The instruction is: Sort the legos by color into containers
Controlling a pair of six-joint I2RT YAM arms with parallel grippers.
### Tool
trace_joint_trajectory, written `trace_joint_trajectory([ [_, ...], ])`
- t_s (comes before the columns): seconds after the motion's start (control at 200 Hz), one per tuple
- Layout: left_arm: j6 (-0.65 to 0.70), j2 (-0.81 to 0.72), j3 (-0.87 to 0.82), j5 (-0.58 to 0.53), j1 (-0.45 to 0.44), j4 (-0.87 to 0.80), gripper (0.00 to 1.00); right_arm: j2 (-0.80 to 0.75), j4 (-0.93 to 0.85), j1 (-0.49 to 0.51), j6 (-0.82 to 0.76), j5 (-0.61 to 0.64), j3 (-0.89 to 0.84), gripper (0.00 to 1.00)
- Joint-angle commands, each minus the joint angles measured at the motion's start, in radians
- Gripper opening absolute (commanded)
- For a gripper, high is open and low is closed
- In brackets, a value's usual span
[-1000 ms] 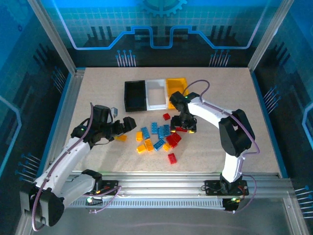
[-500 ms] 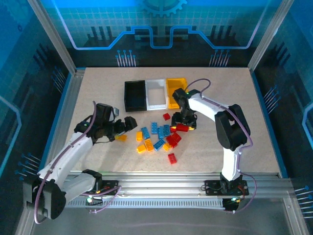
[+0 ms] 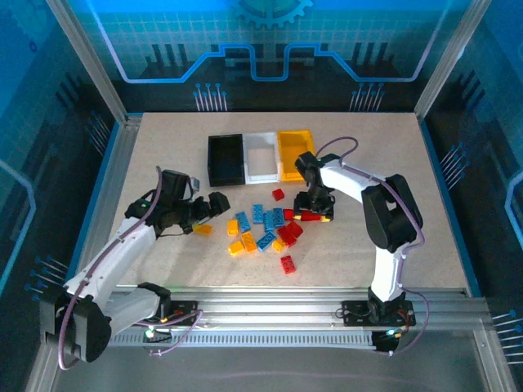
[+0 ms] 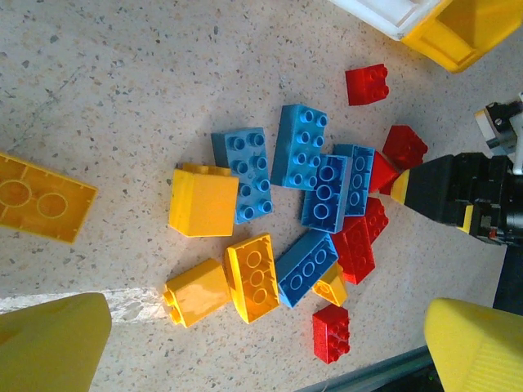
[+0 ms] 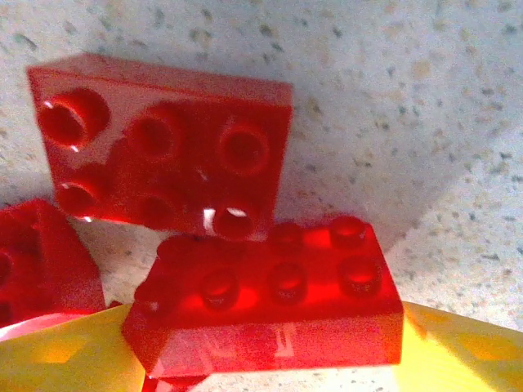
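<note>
Several red, blue and orange-yellow legos [image 3: 263, 229] lie in a loose pile mid-table. The black [image 3: 224, 160], white [image 3: 261, 155] and orange-yellow [image 3: 292, 147] containers stand joined in a row behind them. My right gripper [image 3: 315, 214] is at the pile's right edge, part open around a red lego [image 5: 270, 298] that sits between its yellow fingers [image 5: 470, 343]. A second red lego [image 5: 163, 151] lies just beyond it. My left gripper [image 4: 261, 355] hovers open to the left of the pile.
A flat orange-yellow brick [image 4: 41, 200] lies apart, left of the pile. A lone red brick [image 3: 278, 194] sits between the pile and the containers. The metal rail [image 3: 270, 306] borders the table's near edge. The right arm's black finger base [image 4: 458, 196] reaches in at the pile's right.
The right gripper has slid a little to the right at the pile's edge and its arm has swung. The left gripper has barely shifted.
</note>
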Motion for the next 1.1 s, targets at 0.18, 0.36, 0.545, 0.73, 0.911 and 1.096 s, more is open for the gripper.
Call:
trace_joint_trajectory([
  [0.18,-0.014,-0.004,-0.003,0.031,-0.008,0.003,0.99,-0.034,0.004,-0.024,-0.062,-0.009,-0.006,0.79],
  [0.36,-0.030,-0.025,-0.026,0.022,-0.008,0.002,0.99,0.018,-0.030,-0.024,-0.117,0.011,0.064,0.83],
  [0.545,-0.044,-0.027,-0.038,0.022,-0.008,0.013,0.99,0.048,-0.036,-0.024,-0.137,0.012,0.082,0.82],
  [0.73,-0.046,-0.016,-0.038,0.022,-0.008,0.018,0.99,0.063,-0.035,-0.024,-0.138,0.020,0.068,0.80],
  [0.911,-0.043,-0.011,-0.042,0.025,-0.008,0.018,0.99,0.067,-0.028,-0.025,-0.138,0.031,0.047,0.77],
  [1.096,-0.031,-0.004,-0.039,0.030,-0.008,0.012,0.99,0.070,-0.012,-0.024,-0.125,0.027,0.030,0.69],
])
